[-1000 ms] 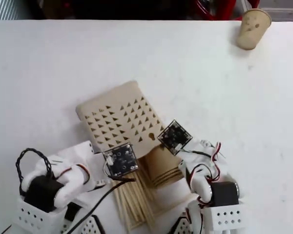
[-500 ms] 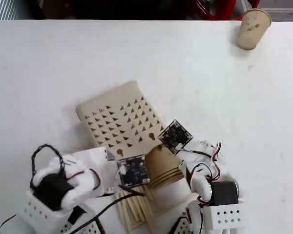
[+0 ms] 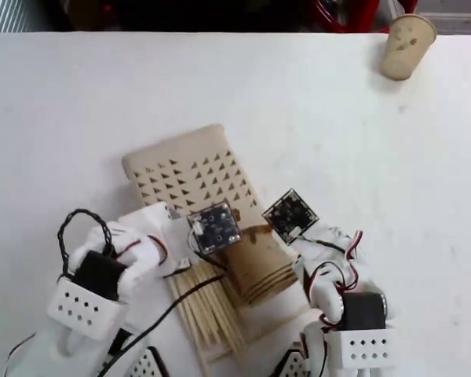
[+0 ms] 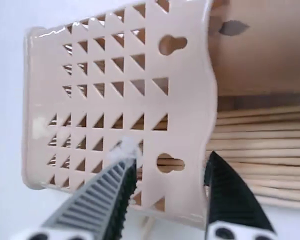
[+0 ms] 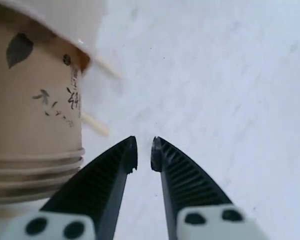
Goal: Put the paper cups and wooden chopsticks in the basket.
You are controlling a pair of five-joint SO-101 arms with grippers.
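The basket (image 3: 184,177) lies on its side, probably so the paper cups (image 3: 259,267) and wooden chopsticks (image 3: 204,310) at its mouth can slide in. The left pincer (image 4: 171,159) gapes empty over the basket's rim. The right pincer (image 5: 143,142), almost shut and empty, sits beside those cups. Another cup (image 3: 404,47) lies well apart from the basket.

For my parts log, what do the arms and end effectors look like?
The left arm and right arm are white plastic with black motors, red, white and black wires and a dark wrist circuit board. The left end effector has one grey ribbed finger and one black; the right end effector has both black.
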